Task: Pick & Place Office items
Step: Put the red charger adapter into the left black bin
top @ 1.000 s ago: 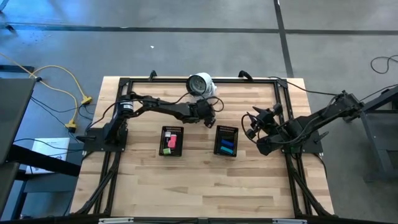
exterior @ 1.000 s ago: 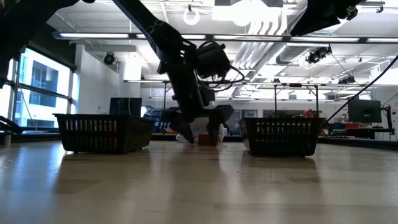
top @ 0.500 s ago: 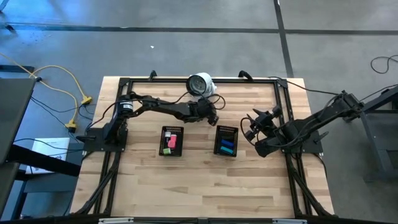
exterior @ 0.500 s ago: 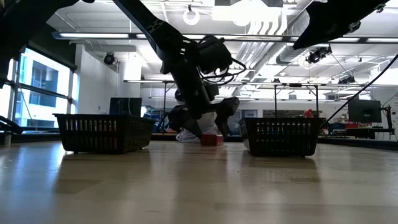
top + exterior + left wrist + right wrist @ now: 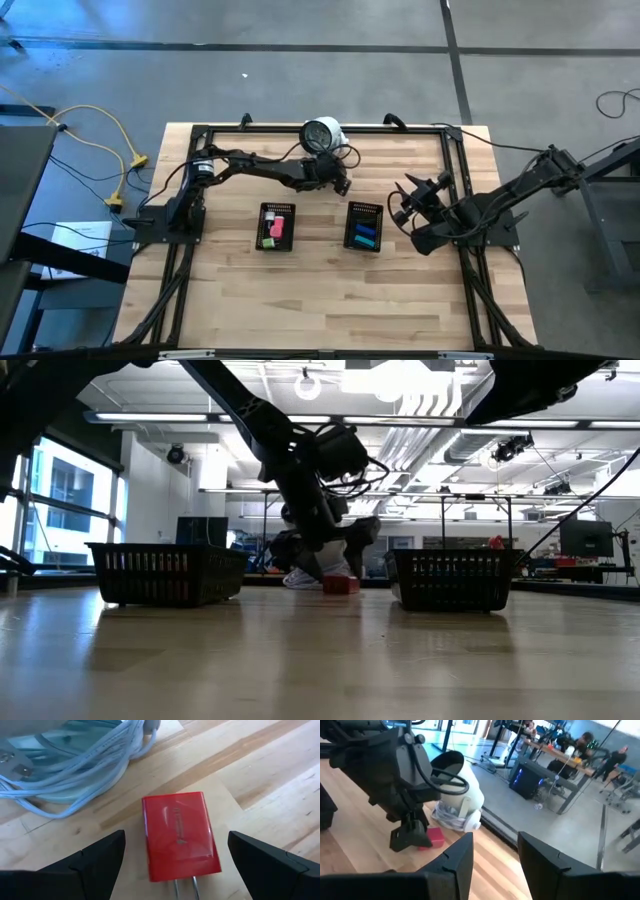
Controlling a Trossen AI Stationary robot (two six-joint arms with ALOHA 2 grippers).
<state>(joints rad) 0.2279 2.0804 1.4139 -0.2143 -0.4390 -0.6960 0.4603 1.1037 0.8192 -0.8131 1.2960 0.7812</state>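
The worktop (image 5: 320,290) is pale wood in long blond planks with darker grain lines, framed by black rails. A glossy red block (image 5: 179,836) with two silver prongs lies on it beside a coil of pale blue-white cable (image 5: 75,765) and a white round object (image 5: 324,135) with a dark face. Of the two black mesh trays, the left tray (image 5: 275,227) shows pink, red and green pieces, and the right tray (image 5: 364,227) shows blue and teal ones; both arms and the left hand (image 5: 170,865) are matte black.
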